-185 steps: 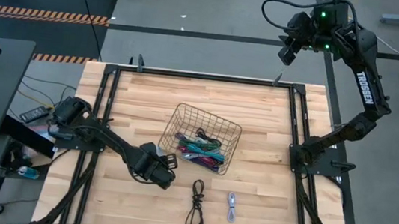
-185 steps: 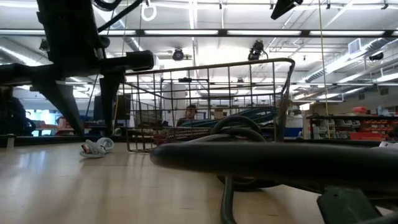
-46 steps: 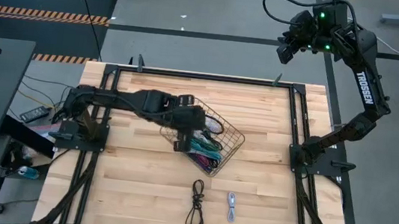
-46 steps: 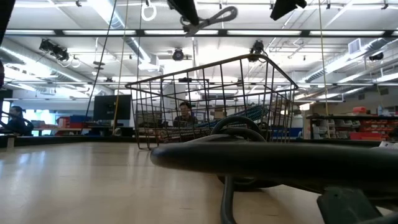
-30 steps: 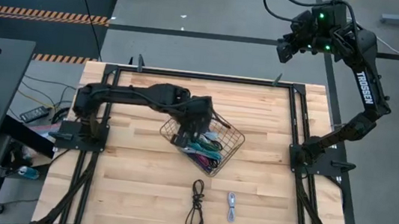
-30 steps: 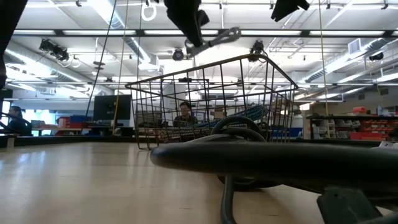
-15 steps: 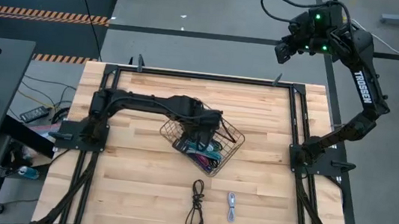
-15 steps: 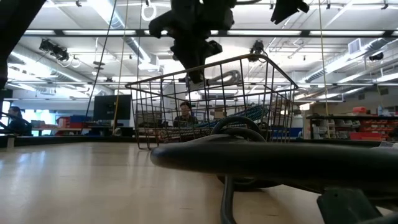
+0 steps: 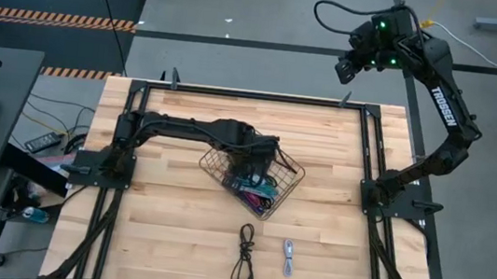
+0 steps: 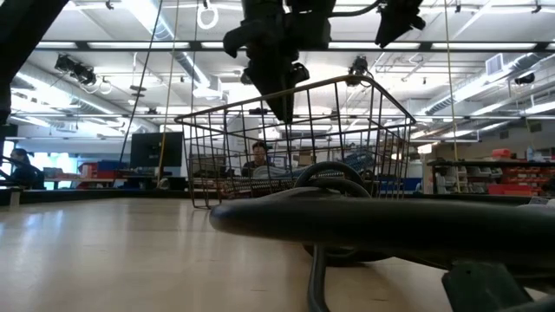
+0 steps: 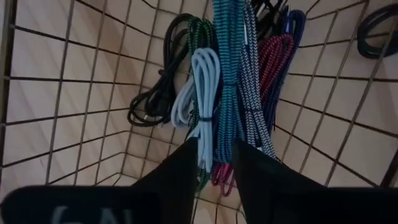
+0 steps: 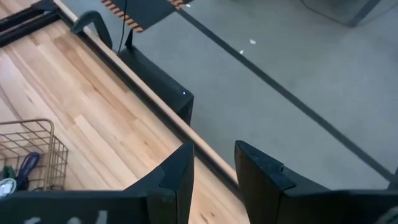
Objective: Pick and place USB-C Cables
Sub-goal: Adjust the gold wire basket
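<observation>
My left gripper (image 11: 214, 158) parted, empty, over basket (image 9: 282, 187); pale cable (image 11: 200, 93) lies below. Risk: fingers snag wire (tight gap).

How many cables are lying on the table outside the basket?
2. A black cable lies near the table's front edge, with a pale blue-grey cable just to its right. Both are in front of the wire basket; none appear hidden.
</observation>
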You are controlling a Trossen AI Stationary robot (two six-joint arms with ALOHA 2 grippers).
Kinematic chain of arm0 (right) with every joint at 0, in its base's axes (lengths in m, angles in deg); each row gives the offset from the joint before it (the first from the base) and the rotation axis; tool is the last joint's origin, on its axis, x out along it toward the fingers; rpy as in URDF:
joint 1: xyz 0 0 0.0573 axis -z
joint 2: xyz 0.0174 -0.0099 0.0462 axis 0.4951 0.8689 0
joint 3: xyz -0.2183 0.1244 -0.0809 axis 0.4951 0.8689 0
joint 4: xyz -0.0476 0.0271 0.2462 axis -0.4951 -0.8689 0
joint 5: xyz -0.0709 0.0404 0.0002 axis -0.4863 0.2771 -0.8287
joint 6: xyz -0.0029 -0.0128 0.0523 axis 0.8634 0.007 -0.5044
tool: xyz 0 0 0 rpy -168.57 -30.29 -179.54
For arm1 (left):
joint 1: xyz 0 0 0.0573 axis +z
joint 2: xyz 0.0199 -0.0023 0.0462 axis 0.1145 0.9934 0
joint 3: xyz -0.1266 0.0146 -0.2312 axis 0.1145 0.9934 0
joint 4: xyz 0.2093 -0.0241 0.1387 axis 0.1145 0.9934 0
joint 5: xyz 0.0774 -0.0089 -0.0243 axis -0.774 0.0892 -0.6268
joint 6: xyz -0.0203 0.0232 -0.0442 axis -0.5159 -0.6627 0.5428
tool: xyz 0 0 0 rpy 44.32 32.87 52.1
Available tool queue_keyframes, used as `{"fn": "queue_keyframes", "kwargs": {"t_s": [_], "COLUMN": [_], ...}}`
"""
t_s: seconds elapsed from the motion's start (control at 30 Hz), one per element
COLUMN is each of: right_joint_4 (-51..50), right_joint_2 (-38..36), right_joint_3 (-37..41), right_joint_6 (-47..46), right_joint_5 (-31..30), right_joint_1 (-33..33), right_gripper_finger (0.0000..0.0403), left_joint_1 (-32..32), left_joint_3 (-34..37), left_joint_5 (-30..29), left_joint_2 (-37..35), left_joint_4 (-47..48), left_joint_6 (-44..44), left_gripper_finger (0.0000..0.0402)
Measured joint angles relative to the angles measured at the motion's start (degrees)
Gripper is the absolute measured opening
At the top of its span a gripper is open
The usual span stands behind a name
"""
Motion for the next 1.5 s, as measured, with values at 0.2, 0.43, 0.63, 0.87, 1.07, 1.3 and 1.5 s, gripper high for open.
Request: {"fn": "queue_keyframes", "kwargs": {"t_s": [0.2, 0.43, 0.63, 0.87, 1.07, 1.3, 1.5], "right_joint_4": [0.5, 0.6, 2.6, 2.4, 2.4, 2.4, 2.4], "right_joint_2": [-0.1, -0.1, -0.1, -0.1, -0.1, -0.2, -0.1], "right_joint_3": [-0.5, -0.5, -0.5, -0.5, -0.5, -0.5, -0.5], "right_joint_6": [2.5, 6.8, 10.0, 12.7, 15.1, 15.9, 15.9], "right_joint_5": [0.0, 0.0, -0.8, -2.0, -1.7, -1.6, -1.5], "right_joint_1": [0.2, 0.4, 1.8, 5.6, 8.3, 11.0, 13.3], "right_gripper_finger": [0.0122, 0.0122, 0.0122, 0.0122, 0.0122, 0.0122, 0.0122], "left_joint_1": [0.0, 0.0, 0.0, 0.0, 0.3, 0.5, -0.8], "left_joint_3": [-0.5, -6.7, -16.4, -26.3, -24.5, -24.5, -23.8], "left_joint_5": [-0.2, -0.6, -5.8, -19.5, -28.3, -31.7, -34.6], "left_joint_2": [0.0, 0.0, 0.0, -1.4, -5.2, -6.2, -6.1], "left_joint_4": [-1.5, -1.5, -1.3, 4.2, 11.4, 23.4, 25.7], "left_joint_6": [3.7, 9.0, 13.5, 24.1, 36.4, 50.3, 56.5], "left_gripper_finger": [0.0130, 0.0149, 0.0159, 0.0160, 0.0160, 0.0160, 0.0160]}}
